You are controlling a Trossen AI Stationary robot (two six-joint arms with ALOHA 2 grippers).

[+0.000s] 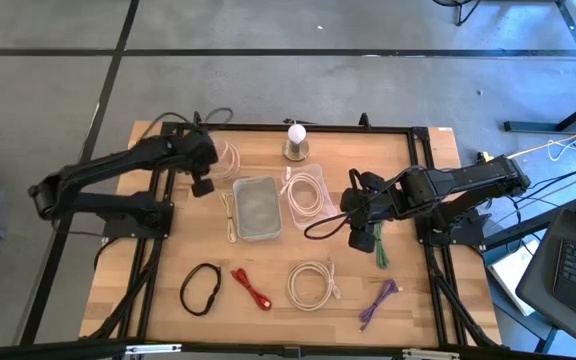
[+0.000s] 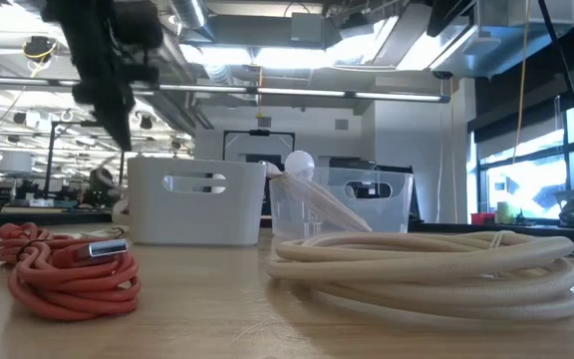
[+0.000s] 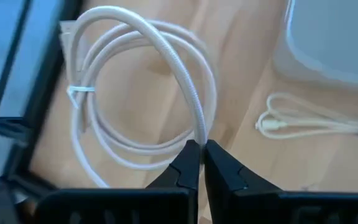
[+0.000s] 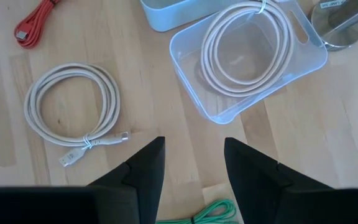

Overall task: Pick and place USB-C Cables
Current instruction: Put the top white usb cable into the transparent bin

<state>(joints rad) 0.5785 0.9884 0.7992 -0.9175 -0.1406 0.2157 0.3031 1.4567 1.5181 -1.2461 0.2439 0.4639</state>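
My left tool [image 3: 200,163] is clenched on the far-left cream-white coiled cable [image 3: 145,87], lifting one strand for transfer; my right tool [image 4: 191,163] hangs released above the green folded cable [image 4: 199,214].

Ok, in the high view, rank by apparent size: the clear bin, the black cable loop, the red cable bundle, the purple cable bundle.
1. Clear bin
2. Black cable loop
3. Red cable bundle and purple cable bundle: too alike to rank.
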